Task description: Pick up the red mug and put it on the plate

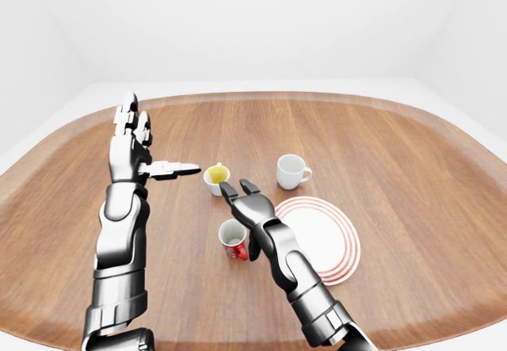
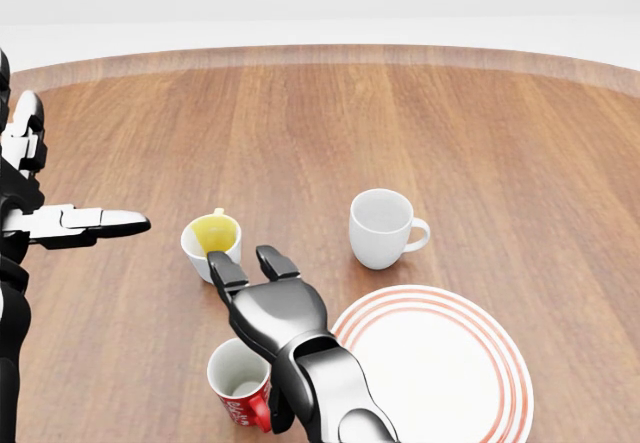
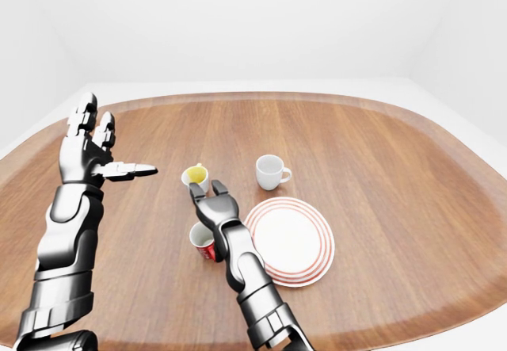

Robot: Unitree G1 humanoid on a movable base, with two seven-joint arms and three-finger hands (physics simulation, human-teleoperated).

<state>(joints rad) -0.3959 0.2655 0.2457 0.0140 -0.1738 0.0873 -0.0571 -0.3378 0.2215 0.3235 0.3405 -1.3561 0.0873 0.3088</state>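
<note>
Nearest in the head view, the right hand (image 2: 262, 298) spreads its fingers beside the red mug (image 2: 240, 383), left of the plate (image 2: 440, 363), while the left-eye view shows the left hand (image 1: 136, 141) raised, fingers splayed.

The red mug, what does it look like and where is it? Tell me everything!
The red mug is small, red outside with white lettering, white and empty inside. It stands upright on the wooden table, just left of the red-ringed plate and not on it. The right robot hand is beside it, on its right; whether its thumb touches the mug's side is unclear. Its handle is hidden.
</note>
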